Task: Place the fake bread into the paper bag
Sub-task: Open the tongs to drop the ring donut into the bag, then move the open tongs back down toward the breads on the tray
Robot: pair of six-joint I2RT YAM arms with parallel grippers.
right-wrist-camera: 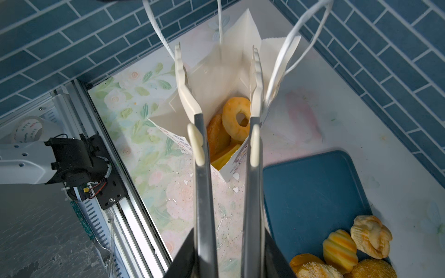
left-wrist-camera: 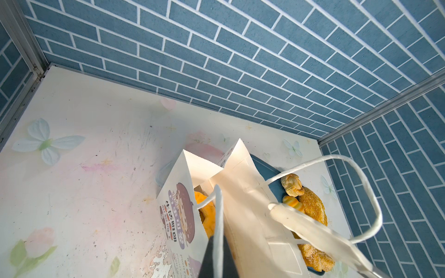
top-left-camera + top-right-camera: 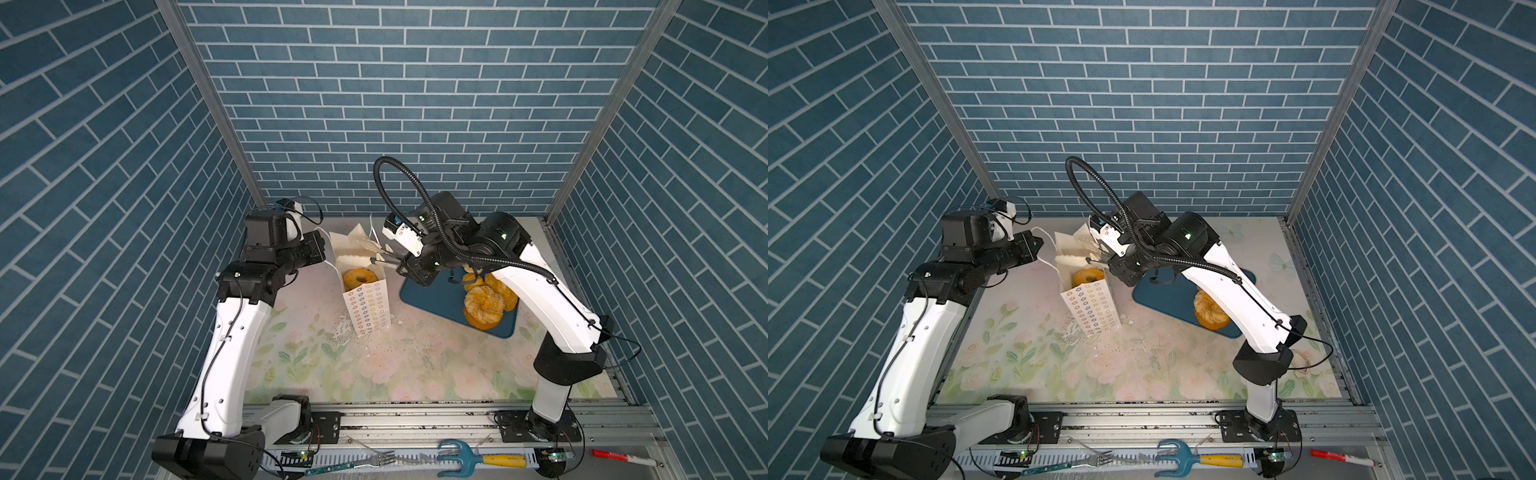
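Left hand (image 3: 321, 249) pinched shut on cord handle (image 2: 218, 211), steadying paper bag (image 3: 368, 307) upright. Right hand (image 1: 216, 62) parted, empty, above mouth; doughnut (image 1: 234, 118) inside.

A robot lab cell, not a real kitchen or shop. The walls (image 3: 415, 104) are flat panels printed with blue brick, held by bare aluminium posts (image 3: 206, 104). Two arms (image 3: 232, 345) are bolted to a slotted rail (image 3: 415, 419) along the table (image 3: 415, 374) — its top a scuffed floral print. A bare circuit board (image 3: 328, 468), a fork (image 3: 374, 458) and a marker (image 3: 619, 456) lie loose along the front ledge — and the bread (image 3: 484, 309) is fake.
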